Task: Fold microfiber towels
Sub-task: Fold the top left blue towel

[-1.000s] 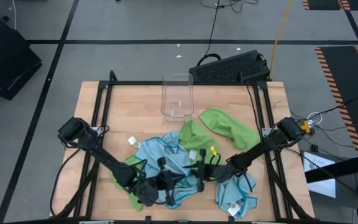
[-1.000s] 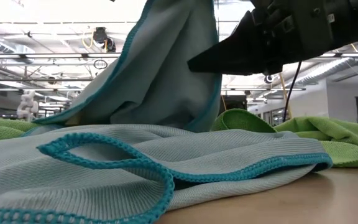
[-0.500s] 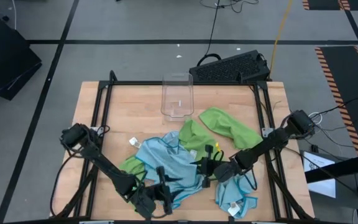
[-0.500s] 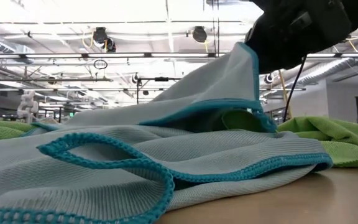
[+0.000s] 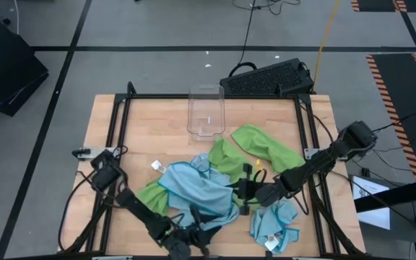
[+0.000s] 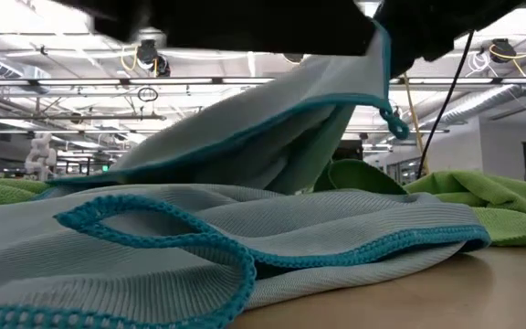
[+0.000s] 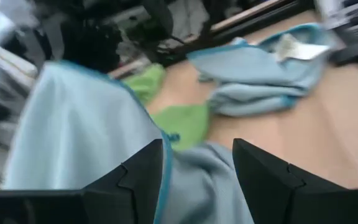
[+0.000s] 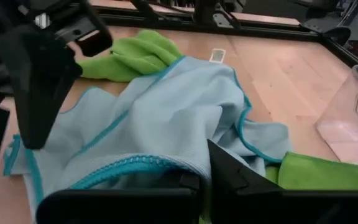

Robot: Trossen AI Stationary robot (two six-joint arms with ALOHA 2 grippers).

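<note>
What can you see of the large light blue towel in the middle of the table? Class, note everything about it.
The large light blue towel is a soft, ribbed-looking cloth with a darker teal stitched edge. It lies rumpled and spread at the middle of the table's near half, overlapping lime green towels beside and under it. One edge is lifted off the table, pinched in the shut right claw, so the cloth drapes down from it. The left claw, open, is at its near edge without gripping it.
</note>
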